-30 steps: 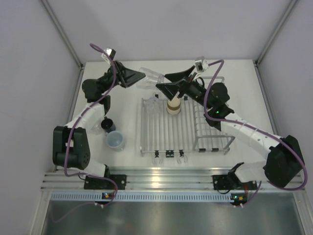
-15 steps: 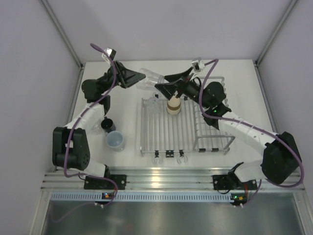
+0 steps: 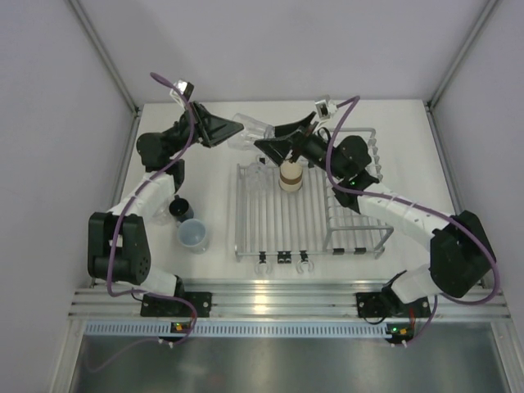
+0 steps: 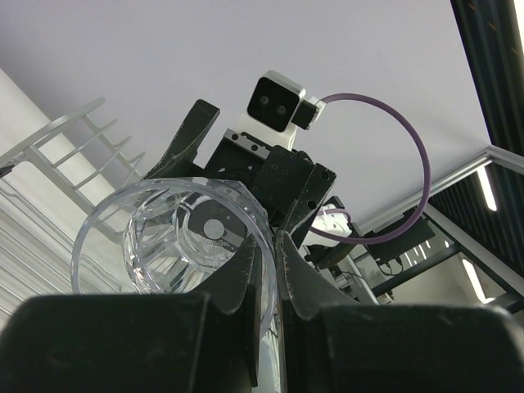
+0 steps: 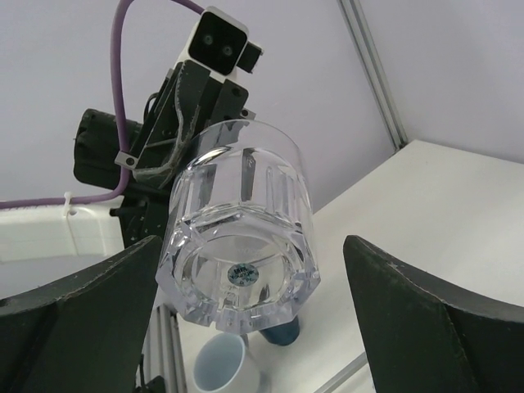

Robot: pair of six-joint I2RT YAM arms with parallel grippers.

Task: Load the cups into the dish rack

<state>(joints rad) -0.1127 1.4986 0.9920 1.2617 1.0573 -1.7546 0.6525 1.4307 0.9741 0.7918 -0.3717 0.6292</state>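
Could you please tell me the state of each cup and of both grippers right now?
clear cup: held aloft, on its side
tan cup: standing on the rack
pale blue cup: upright on table
dark mug: upright on table
left gripper: shut on clear cup
right gripper: open, facing clear cup's base

Cup [image 3: 290, 176] on dish rack [image 3: 270, 223], mug [image 3: 181, 210] to its left

You're viewing white table [image 3: 426, 155] sitting between pale grey walls [image 3: 278, 41]; metal posts [image 3: 103, 56] rising at back corners; ceiling light strip [image 4: 489, 188] glowing overhead.
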